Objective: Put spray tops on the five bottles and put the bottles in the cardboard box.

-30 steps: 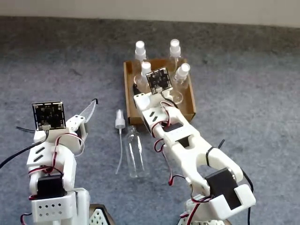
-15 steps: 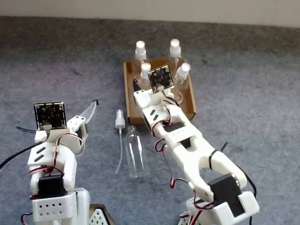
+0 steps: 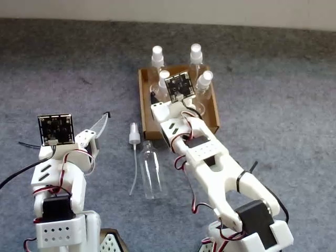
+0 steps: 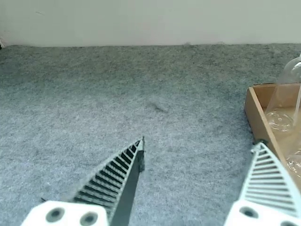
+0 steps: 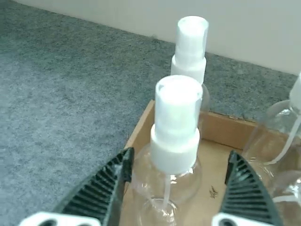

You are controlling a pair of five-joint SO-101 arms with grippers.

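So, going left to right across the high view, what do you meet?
Left arm → loose spray top → uncapped bottle lying flat → box. The right arm overlaps the box, so it is left out.

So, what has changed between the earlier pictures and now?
The right gripper edged slightly farther over the cardboard box, open around a capped bottle standing in it. Nothing was grasped or released. The left gripper, the lying bottle and the loose spray top beside it stayed put.
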